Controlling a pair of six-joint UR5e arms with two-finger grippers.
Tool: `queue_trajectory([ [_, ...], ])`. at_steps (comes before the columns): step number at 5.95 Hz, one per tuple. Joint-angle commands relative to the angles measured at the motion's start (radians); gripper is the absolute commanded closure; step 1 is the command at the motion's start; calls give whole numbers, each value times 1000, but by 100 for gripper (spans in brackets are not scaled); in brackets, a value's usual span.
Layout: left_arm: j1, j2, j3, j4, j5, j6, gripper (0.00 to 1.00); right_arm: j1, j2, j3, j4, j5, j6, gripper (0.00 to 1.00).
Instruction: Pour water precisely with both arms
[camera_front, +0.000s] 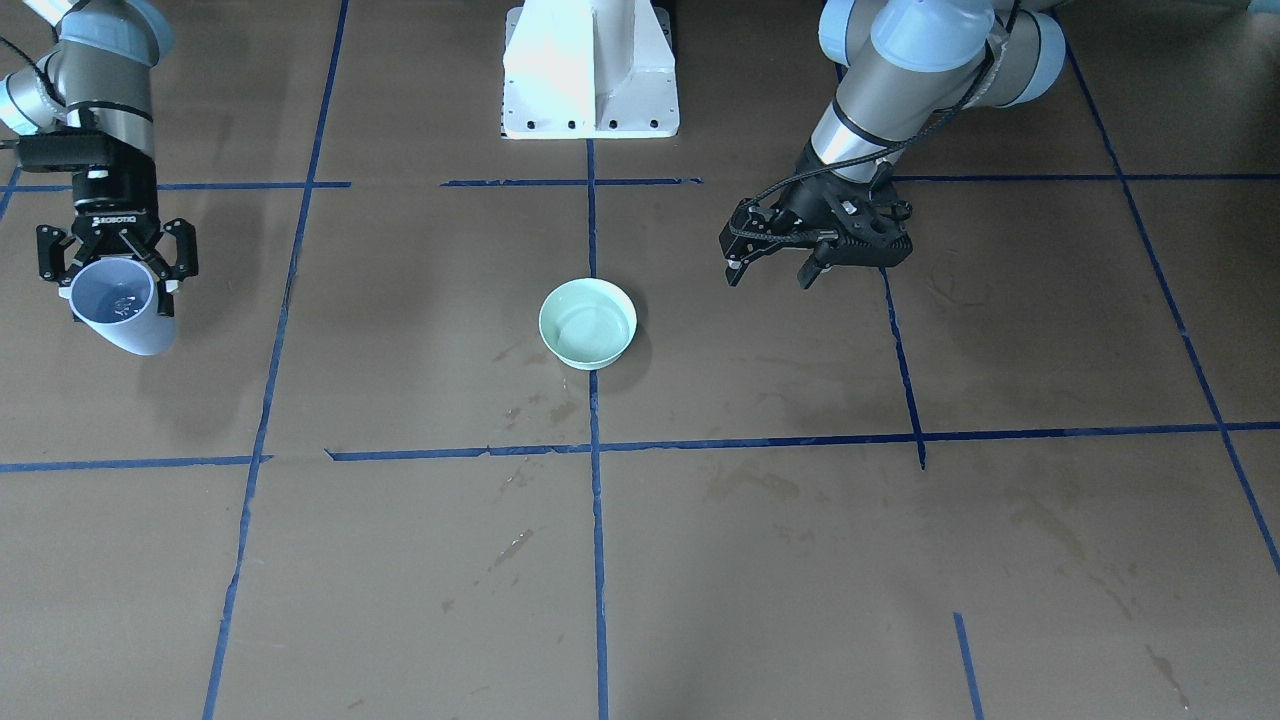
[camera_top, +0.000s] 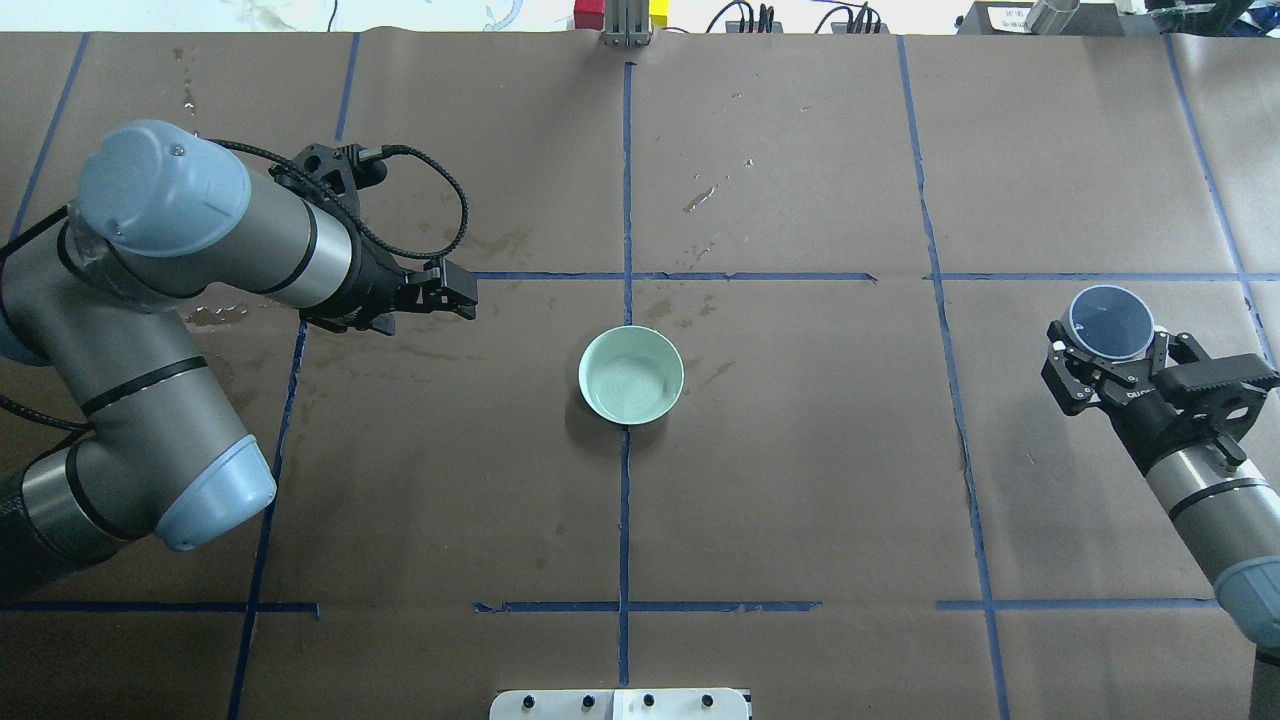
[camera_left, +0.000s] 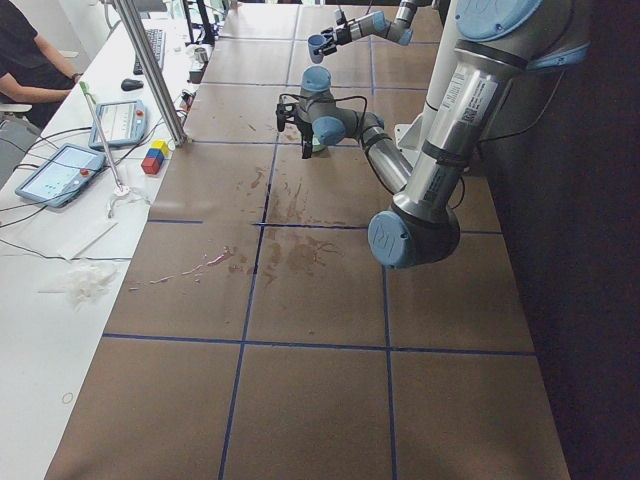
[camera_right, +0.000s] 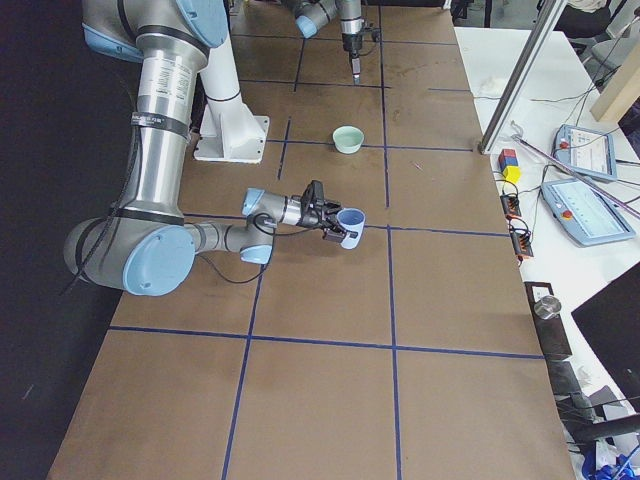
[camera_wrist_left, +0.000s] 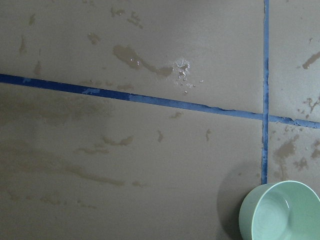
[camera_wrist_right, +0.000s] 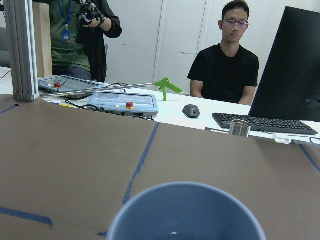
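My right gripper (camera_front: 120, 288) is shut on a pale blue cup (camera_front: 125, 312) with a little water showing inside, held above the table far out on my right side. The overhead view shows the same cup (camera_top: 1111, 322) mouth up, and its rim (camera_wrist_right: 185, 210) fills the bottom of the right wrist view. A pale green bowl (camera_top: 631, 374) stands at the table's centre on a blue tape line. My left gripper (camera_front: 771, 272) hangs open and holds nothing, a short way to the bowl's left side. The bowl (camera_wrist_left: 282, 212) sits at the lower right of the left wrist view.
The brown paper table cover (camera_top: 800, 500) carries blue tape lines and wet stains. A white pedestal (camera_front: 590, 75) stands at the robot's edge. Beyond the far edge are a metal post (camera_right: 520, 80), tablets, a keyboard and a seated person (camera_wrist_right: 227, 65).
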Motion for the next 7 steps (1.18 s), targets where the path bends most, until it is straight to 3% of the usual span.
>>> queue_trajectory([
  [1, 0, 2, -1, 0, 0, 0, 6, -5, 169, 124, -396, -40, -1, 100],
  [4, -6, 0, -1, 0, 0, 5, 6, -117, 487, 106, -778, -77, 10, 100],
  [7, -9, 2, -4, 0, 0, 5, 5, -148, 672, 3, -966, -77, 54, 100],
])
